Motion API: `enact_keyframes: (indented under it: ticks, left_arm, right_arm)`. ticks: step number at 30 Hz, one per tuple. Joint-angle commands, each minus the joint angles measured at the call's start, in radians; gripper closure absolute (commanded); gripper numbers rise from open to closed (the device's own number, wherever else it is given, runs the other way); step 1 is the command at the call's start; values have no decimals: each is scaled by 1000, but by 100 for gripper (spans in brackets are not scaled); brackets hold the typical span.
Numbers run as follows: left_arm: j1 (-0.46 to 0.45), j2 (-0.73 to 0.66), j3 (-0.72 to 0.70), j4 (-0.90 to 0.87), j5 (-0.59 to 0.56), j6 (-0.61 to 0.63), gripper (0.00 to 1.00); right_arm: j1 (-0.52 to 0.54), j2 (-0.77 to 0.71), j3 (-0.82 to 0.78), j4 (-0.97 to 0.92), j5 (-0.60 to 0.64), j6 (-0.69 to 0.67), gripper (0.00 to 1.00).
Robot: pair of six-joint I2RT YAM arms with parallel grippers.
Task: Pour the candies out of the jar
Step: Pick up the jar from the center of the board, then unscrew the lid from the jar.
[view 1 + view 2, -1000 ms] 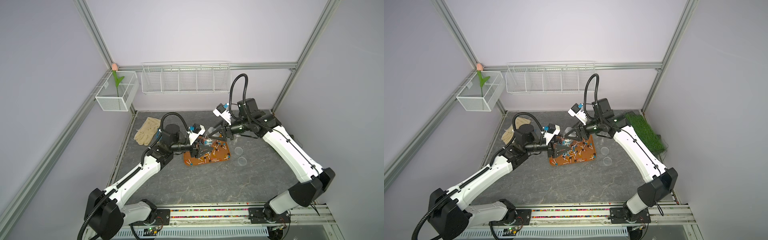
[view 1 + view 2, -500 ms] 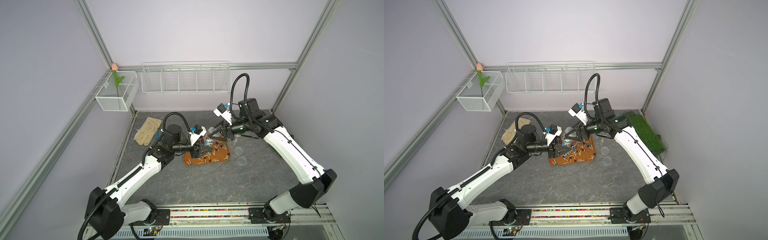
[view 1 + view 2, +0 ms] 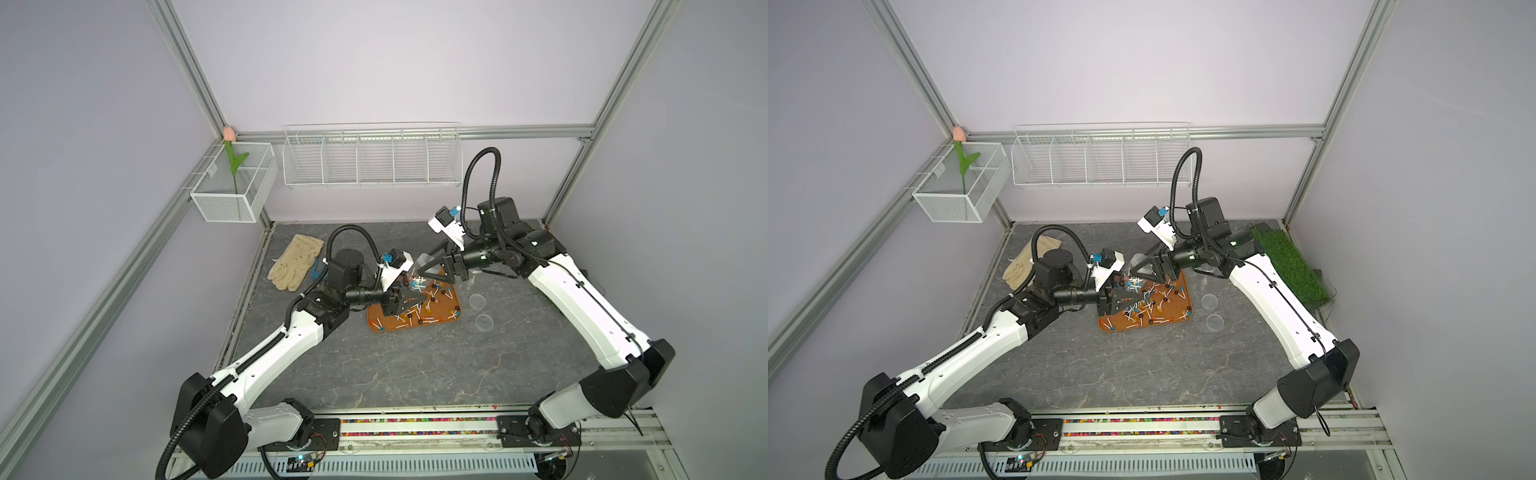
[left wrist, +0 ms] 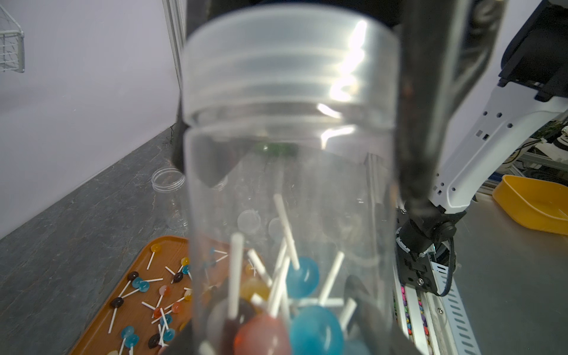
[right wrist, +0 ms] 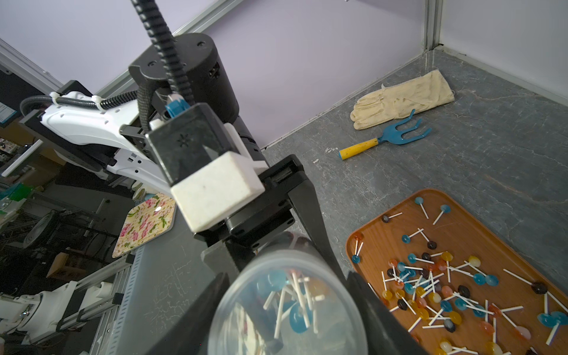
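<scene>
Left gripper [image 3: 413, 299] clenched on jar [image 4: 289, 147]; few candies [image 4: 302, 276] inside. Right gripper [image 5: 287, 276] straddles it, grip unclear; tray [image 5: 378, 246], lower right, holds many.

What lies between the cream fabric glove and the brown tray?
A blue hand rake with a yellow handle, beside the glove, seen in the right wrist view.

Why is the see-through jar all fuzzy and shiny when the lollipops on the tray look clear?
Left wrist view: the jar sits very close to the lens, so it is out of focus, with white glare on its threaded neck; the lollipops on the tray behind are sharper. Right wrist view: the jar is blurred too.
</scene>
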Motion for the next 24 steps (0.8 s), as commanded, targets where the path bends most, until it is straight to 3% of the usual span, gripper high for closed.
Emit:
enact_keyframes:
  ticks: [1,4,7,13,19,24]
  left_arm:
    - [-7,-6,-17,103,-62,-23,54]
    - [-7,-26,-56,165,-95,-34,53]
    - [-7,-34,-63,171,-123,-26,52]
    - [-7,-32,-67,181,-132,-25,52]
    - [-7,-41,-74,193,-160,-21,52]
    - [-7,-42,-70,185,-167,-25,52]
  right_arm:
    - [-1,-62,-32,65,-42,35,11]
    - [-11,-152,-113,259,16,166,0]
    - [-15,-216,-145,356,147,262,4]
    - [-15,-228,-139,373,293,390,4]
    - [-5,-233,-172,410,338,488,0]
    - [31,-202,-169,399,370,507,4]
